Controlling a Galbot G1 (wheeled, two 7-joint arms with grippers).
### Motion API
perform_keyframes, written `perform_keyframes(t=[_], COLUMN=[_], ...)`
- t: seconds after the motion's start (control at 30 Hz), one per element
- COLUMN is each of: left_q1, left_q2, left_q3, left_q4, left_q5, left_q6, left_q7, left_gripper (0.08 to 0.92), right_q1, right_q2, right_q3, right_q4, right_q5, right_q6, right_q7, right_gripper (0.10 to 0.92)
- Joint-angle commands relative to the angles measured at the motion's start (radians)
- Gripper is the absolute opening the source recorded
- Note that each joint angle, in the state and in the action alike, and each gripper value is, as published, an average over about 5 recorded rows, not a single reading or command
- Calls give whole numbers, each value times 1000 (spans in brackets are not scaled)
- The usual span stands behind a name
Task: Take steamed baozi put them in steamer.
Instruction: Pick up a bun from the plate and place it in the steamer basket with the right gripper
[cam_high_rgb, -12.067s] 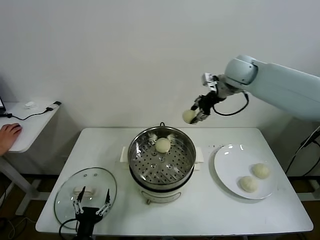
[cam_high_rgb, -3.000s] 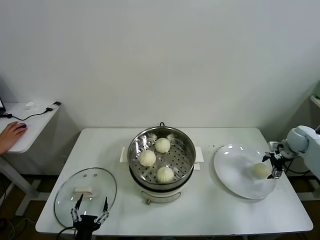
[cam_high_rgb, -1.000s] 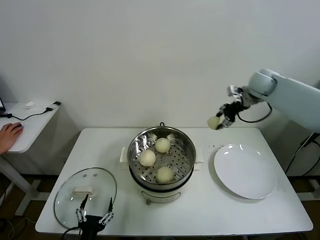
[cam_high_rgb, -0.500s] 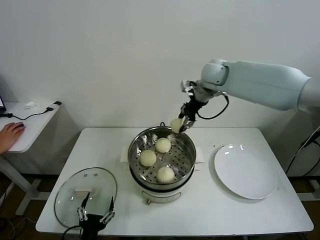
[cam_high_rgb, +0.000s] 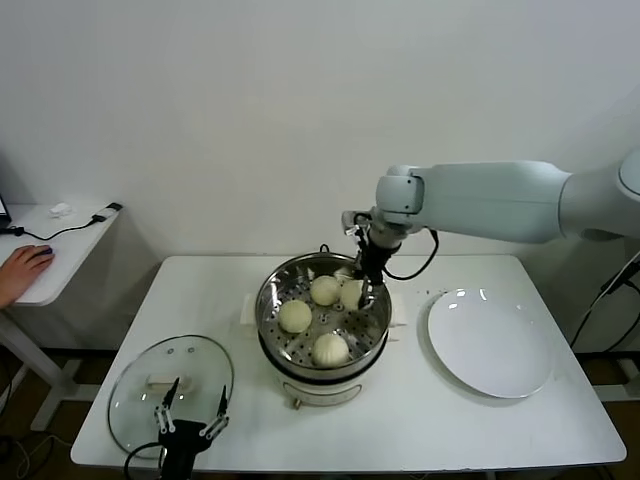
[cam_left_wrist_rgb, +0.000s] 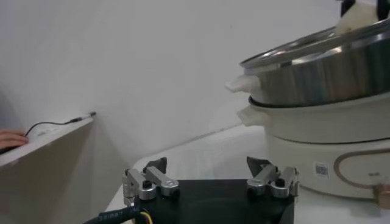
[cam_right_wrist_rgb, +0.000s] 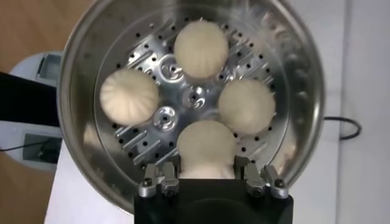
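The steamer (cam_high_rgb: 268, 300) stands mid-table, a steel basket on a white pot base; it also shows in the left wrist view (cam_left_wrist_rgb: 323, 61) and the right wrist view (cam_right_wrist_rgb: 79, 67). Three baozi lie on its perforated floor (cam_high_rgb: 324, 290) (cam_high_rgb: 294, 316) (cam_high_rgb: 330, 349). My right gripper (cam_high_rgb: 358, 292) reaches down inside the basket at its far right side, shut on the fourth baozi (cam_high_rgb: 350, 293). In the right wrist view the gripper (cam_right_wrist_rgb: 206, 165) holds this baozi (cam_right_wrist_rgb: 206, 145) between its fingers, next to the other three (cam_right_wrist_rgb: 201, 41) (cam_right_wrist_rgb: 128, 96) (cam_right_wrist_rgb: 246, 106). My left gripper (cam_high_rgb: 190, 422) is open and empty at the table's front left.
An empty white plate (cam_high_rgb: 490, 345) lies right of the steamer. The round glass lid (cam_high_rgb: 170, 380) lies flat at the front left, just beyond my left gripper (cam_left_wrist_rgb: 210, 178). A person's hand (cam_high_rgb: 20, 265) rests on a side table at the far left.
My right gripper lifted the last baozi off the plate, carried it left over the steamer and lowered it into the basket. The plate is now empty. The left arm has stayed put.
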Motion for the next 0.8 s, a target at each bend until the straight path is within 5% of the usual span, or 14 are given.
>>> perform_keyframes(t=[0.03, 0.23, 0.5, 0.8], left_q1=[-11, -19, -23, -26], left_q2=[1, 1, 8, 9], left_q3=[0, -1, -5, -4], left_q4=[2, 3, 4, 7], left_q5=[0, -1, -6, -5], left_q6=[6, 13, 16, 16], left_q7=[2, 3, 4, 3], left_gripper=[823, 823, 823, 823], right_q1=[-33, -69, -68, -39], right_q2=[-8, -9, -11, -66], right_q3=[-33, 0, 27, 71], right_q4=[22, 3, -6, 20], right_q5=[-30, -40, -46, -45], right_q6=[-11, -9, 3, 33], right_q7=[25, 49, 36, 8], right_gripper=[577, 616, 805, 823])
